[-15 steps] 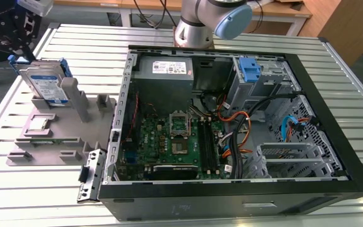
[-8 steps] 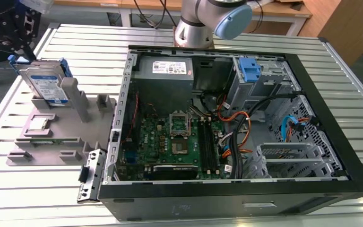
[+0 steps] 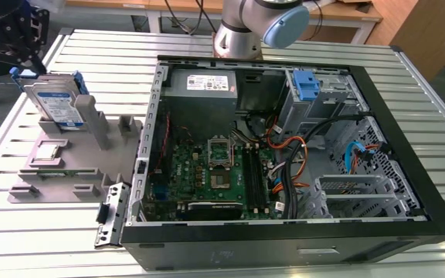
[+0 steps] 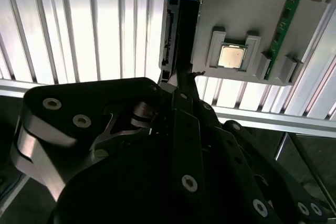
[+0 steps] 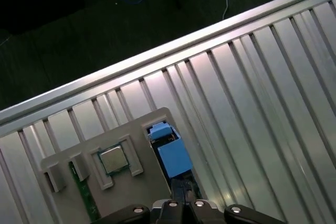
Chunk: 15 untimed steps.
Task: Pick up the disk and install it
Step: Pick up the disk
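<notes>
The disk (image 3: 55, 101), not yet installed, is seen standing in its holder (image 3: 68, 174), just ahead of the fingers (image 4: 182, 98), which are shut on nothing.

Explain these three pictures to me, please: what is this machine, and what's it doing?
It is one robot arm standing at a slatted metal table. The exterior view comes from a camera off the arm; both wrist views come from cameras riding near its hand, looking past it. On the table sit an open computer case and a grey holder. The disk, silver with blue rails, stands upright in that holder, with the hand right above its top. It is not yet lifted.
</notes>
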{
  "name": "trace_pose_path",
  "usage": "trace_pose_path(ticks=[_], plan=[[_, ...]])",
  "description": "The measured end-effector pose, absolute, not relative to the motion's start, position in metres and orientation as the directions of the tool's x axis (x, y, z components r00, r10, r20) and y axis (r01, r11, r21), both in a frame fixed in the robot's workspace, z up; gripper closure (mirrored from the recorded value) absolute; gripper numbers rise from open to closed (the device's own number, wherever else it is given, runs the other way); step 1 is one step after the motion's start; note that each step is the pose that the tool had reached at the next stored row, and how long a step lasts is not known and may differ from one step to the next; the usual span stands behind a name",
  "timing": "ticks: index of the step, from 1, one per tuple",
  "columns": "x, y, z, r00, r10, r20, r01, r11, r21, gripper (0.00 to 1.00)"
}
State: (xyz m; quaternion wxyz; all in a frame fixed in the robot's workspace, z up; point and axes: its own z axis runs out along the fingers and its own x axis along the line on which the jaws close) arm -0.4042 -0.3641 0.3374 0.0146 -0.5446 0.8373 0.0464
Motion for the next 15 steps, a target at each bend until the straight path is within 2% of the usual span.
trace_pose_path(ticks=[15], plan=[[-0.4042,-0.3641,0.335,-0.2,-0.976,-0.087,-0.98,0.198,0.039,0.9]])
